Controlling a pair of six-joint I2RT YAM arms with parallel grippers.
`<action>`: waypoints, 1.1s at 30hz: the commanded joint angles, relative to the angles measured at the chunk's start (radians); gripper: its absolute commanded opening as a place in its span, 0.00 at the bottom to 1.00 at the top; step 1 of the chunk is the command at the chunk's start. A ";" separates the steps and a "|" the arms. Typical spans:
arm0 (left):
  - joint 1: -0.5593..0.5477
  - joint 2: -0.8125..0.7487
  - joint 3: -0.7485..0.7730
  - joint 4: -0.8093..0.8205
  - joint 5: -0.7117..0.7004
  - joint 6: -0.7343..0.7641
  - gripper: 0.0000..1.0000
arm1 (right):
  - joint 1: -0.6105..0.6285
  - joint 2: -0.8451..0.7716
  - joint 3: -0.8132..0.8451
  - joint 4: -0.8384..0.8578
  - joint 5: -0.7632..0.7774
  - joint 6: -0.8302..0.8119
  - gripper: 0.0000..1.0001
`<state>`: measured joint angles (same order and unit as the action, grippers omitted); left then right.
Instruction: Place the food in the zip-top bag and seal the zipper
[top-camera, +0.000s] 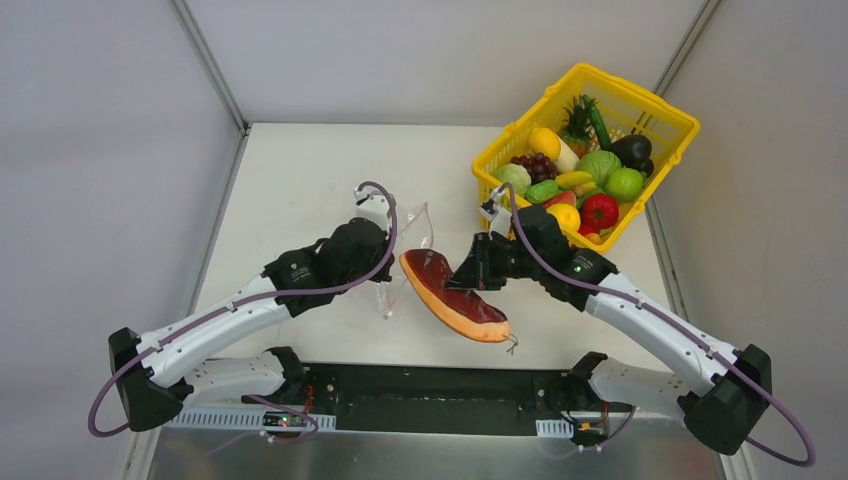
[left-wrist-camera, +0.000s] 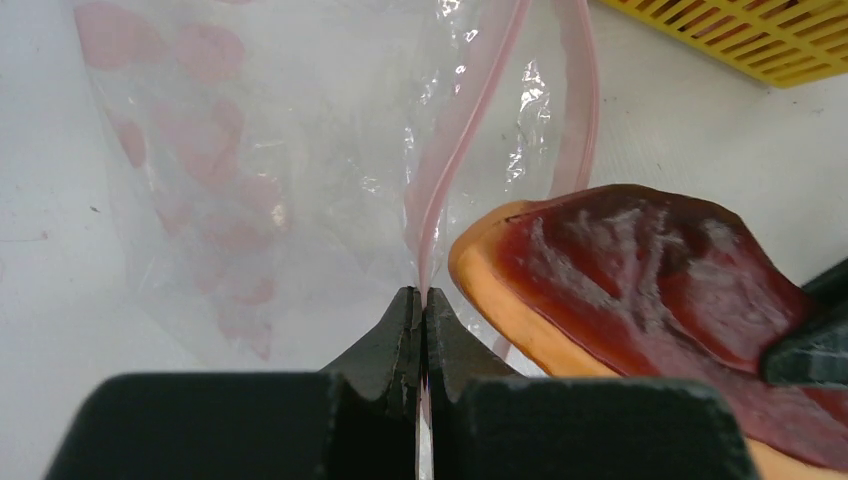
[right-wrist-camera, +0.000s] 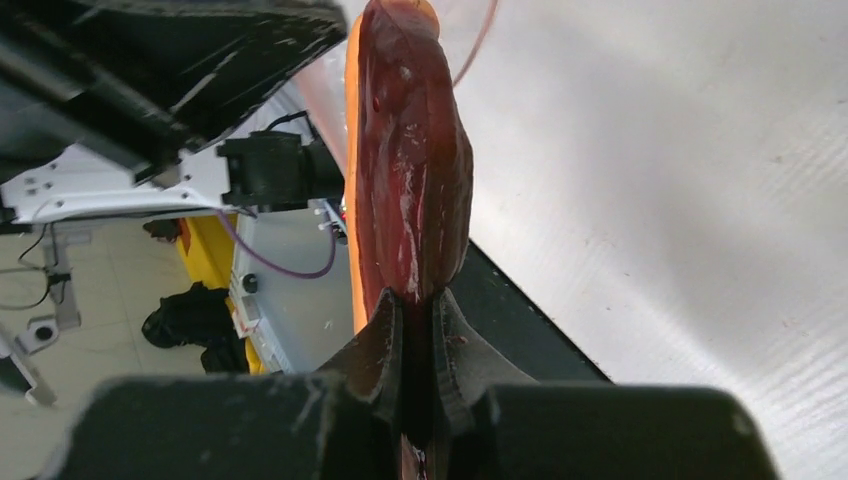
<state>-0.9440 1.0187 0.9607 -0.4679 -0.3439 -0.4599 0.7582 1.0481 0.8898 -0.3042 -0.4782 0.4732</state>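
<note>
The clear zip-top bag (top-camera: 417, 232) hangs from my left gripper (top-camera: 388, 258), which is shut on its pink zipper strip (left-wrist-camera: 458, 150). In the left wrist view the bag (left-wrist-camera: 290, 150) has its mouth spread, the two pink strips apart. My left gripper (left-wrist-camera: 421, 297) pinches one strip. My right gripper (top-camera: 465, 276) is shut on a flat toy meat slice (top-camera: 450, 296), dark red with an orange rim. The slice (left-wrist-camera: 640, 270) is held just right of the bag's mouth; whether its tip is inside cannot be told. In the right wrist view the slice (right-wrist-camera: 410, 170) sticks out edge-on from my right gripper (right-wrist-camera: 418, 296).
The yellow lattice basket (top-camera: 590, 78) stands at the back right with several toy foods, among them a cabbage (top-camera: 600, 165), a tomato (top-camera: 599, 212) and grapes (top-camera: 535, 165). Its corner shows in the left wrist view (left-wrist-camera: 740, 30). Grey walls enclose the table.
</note>
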 joint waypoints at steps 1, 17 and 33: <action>-0.016 -0.003 0.042 0.029 0.021 0.002 0.00 | 0.013 0.020 0.007 0.001 0.117 0.014 0.00; -0.115 0.137 0.164 -0.049 0.107 0.156 0.00 | 0.087 0.079 0.051 0.035 0.137 -0.006 0.00; -0.172 0.125 0.140 0.039 0.289 0.180 0.00 | 0.084 0.094 -0.083 0.414 0.233 0.212 0.00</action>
<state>-1.1007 1.1713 1.0920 -0.4767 -0.1303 -0.2943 0.8413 1.1549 0.8402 -0.1341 -0.2474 0.5873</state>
